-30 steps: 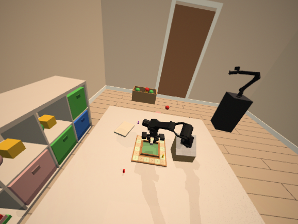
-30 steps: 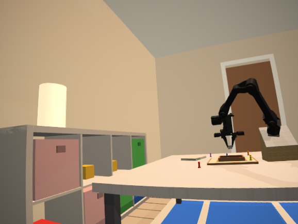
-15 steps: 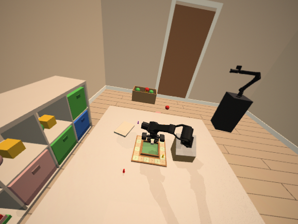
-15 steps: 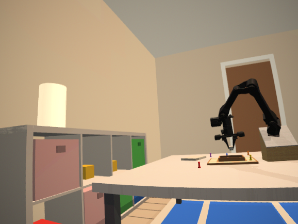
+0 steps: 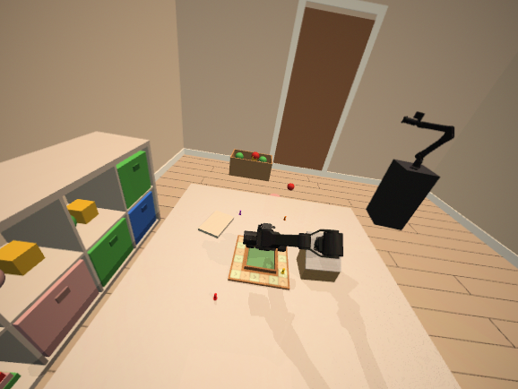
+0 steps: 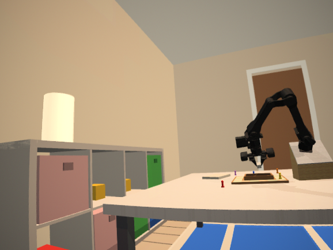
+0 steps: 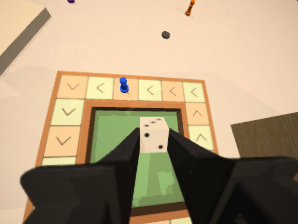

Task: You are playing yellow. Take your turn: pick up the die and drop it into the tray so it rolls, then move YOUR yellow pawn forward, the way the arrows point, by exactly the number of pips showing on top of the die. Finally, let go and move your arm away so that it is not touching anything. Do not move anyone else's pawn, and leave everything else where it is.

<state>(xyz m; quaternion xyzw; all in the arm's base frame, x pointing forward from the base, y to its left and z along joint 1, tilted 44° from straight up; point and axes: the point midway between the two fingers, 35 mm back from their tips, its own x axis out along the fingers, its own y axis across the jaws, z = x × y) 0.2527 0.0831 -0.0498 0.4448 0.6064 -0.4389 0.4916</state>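
Note:
My gripper (image 6: 258,165) (image 7: 152,131) is shut on the white die (image 7: 153,134) and holds it above the green-floored tray (image 5: 260,270) (image 6: 258,178) (image 7: 86,137) in the middle of the board (image 5: 233,267) (image 6: 260,182) (image 7: 63,140). The die has dark pips on the faces that show in the wrist view. The yellow pawn (image 5: 283,272) (image 6: 280,175) stands upright on the board's right side, near its front right corner; it is out of the wrist view. The blue pawn (image 6: 253,172) (image 7: 124,86) stands on the far row of squares.
A red pawn (image 5: 215,297) (image 6: 222,184), a purple pawn (image 5: 240,212) (image 6: 235,173) and an orange pawn (image 5: 285,218) (image 7: 190,8) stand off the board. A small dark disc (image 7: 166,35) lies beyond it. A flat tan slab (image 5: 217,224) lies back left. The arm's block (image 5: 319,270) (image 6: 312,171) is at right.

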